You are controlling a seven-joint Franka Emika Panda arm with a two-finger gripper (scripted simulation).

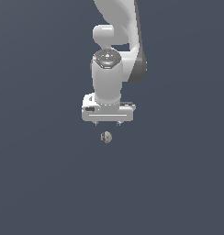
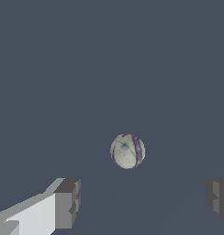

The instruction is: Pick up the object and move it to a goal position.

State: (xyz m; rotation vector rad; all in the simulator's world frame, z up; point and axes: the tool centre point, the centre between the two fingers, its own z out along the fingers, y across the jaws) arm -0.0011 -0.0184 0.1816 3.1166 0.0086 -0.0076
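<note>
The object (image 1: 106, 137) is a tiny greyish-white ball with darker patches, lying on the dark grey floor just below my white gripper (image 1: 107, 123) in the exterior view. In the wrist view the ball (image 2: 127, 151) shows a purple stripe on one side. My gripper (image 2: 141, 197) is open, its two grey fingertips (image 2: 68, 202) wide apart with nothing between them. The ball sits ahead of the fingertips, apart from both, roughly in line with the gap.
The white Panda arm (image 1: 116, 41) rises above the gripper toward the top of the exterior view. Around it there is only plain dark grey ground (image 1: 40, 183).
</note>
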